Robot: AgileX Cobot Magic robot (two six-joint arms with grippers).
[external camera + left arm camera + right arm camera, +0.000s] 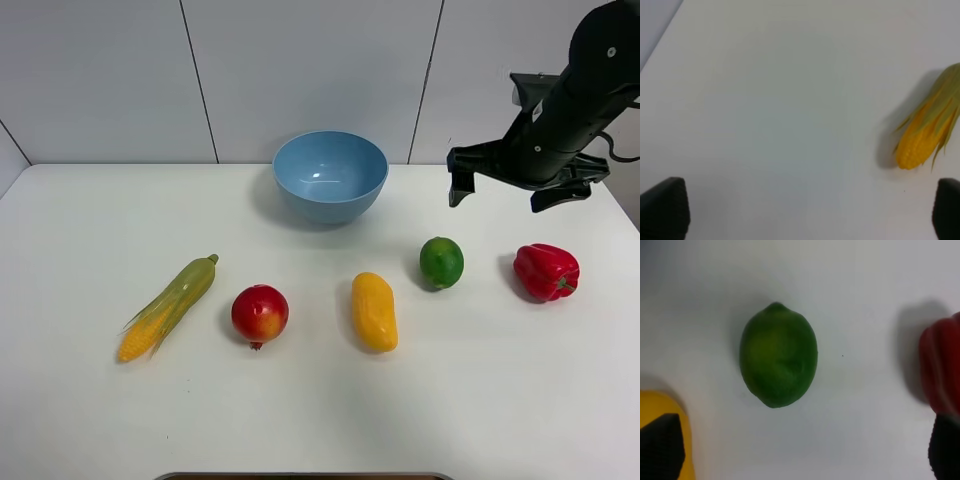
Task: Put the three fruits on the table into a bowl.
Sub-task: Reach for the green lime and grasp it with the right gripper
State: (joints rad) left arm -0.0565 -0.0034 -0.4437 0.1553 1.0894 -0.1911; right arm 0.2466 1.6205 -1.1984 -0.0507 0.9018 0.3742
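On the white table [90,420] lie a green lime [441,262], a yellow mango [374,311] and a round red fruit [260,313]. The light blue bowl [330,175] stands behind them, empty. My right gripper [505,190] hovers open above the table, behind and to the right of the lime. Its wrist view looks down on the lime [778,355], with the mango [662,405] at one edge, and the right gripper [802,450] holds nothing. My left gripper [805,210] is open over bare table [765,100] and is out of the high view.
A corn cob [170,306] in a green husk lies at the left, also seen as corn cob [927,132] in the left wrist view. A red bell pepper [546,270] sits right of the lime, showing as bell pepper [942,365] in the right wrist view.
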